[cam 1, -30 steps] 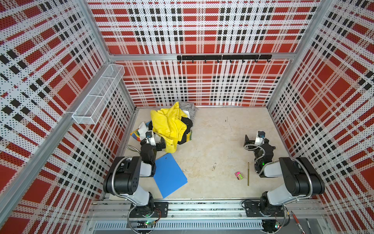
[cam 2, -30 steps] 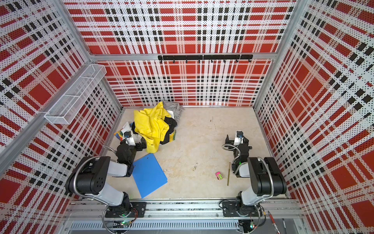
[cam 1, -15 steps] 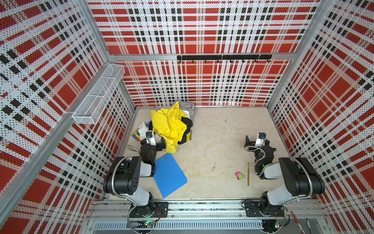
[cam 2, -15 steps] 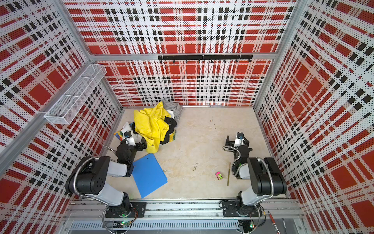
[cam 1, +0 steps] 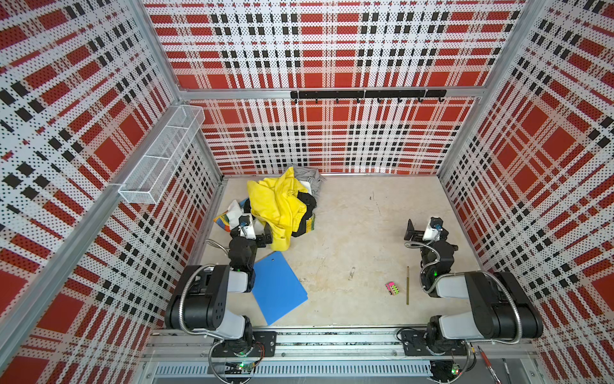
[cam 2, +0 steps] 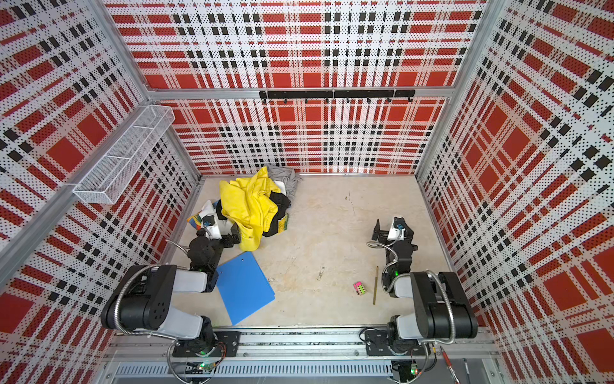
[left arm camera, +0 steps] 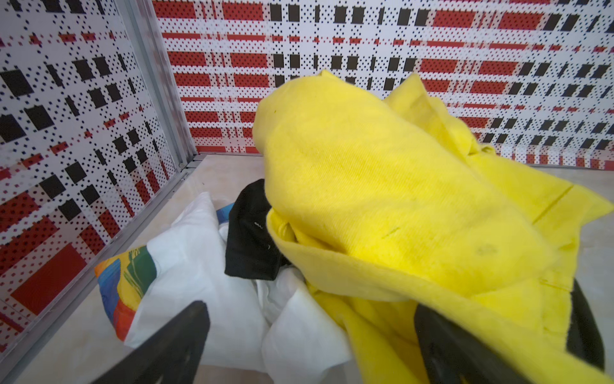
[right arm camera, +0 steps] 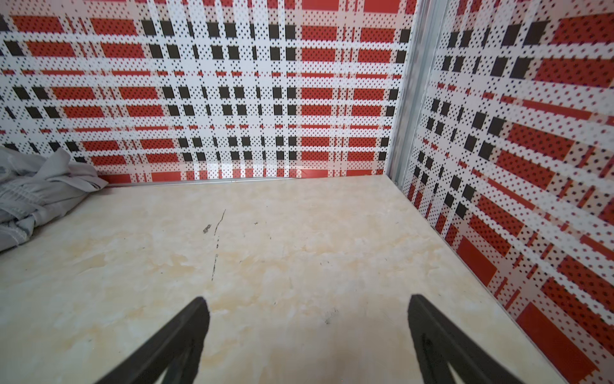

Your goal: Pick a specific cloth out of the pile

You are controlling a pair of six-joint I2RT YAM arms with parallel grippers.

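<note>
The pile [cam 1: 275, 202] [cam 2: 249, 202] lies in the far left corner, topped by a plain yellow garment [left arm camera: 382, 186], with black and white pieces under it. Only a rainbow-striped corner of the cloth [cam 1: 223, 221] [cam 2: 196, 221] [left arm camera: 123, 282] pokes out at the pile's left edge, beneath white fabric. My left gripper [cam 1: 254, 229] [left arm camera: 309, 312] is at the pile's near edge, open, with white and yellow folds lying loose between its jaws. Over bare floor on the right, my right gripper [cam 1: 427, 226] [cam 2: 393, 226] [right arm camera: 308, 302] stands open and empty.
A blue folder [cam 1: 277, 286] lies flat beside the left arm. A small pink and green block [cam 1: 392, 288] and a thin stick [cam 1: 407, 285] lie near the right arm. A wire basket [cam 1: 162, 156] hangs on the left wall. A grey garment [right arm camera: 33, 189] trails toward the back wall.
The right gripper has shifted very slightly to the right. The left arm has shifted slightly and the pile has not moved.
</note>
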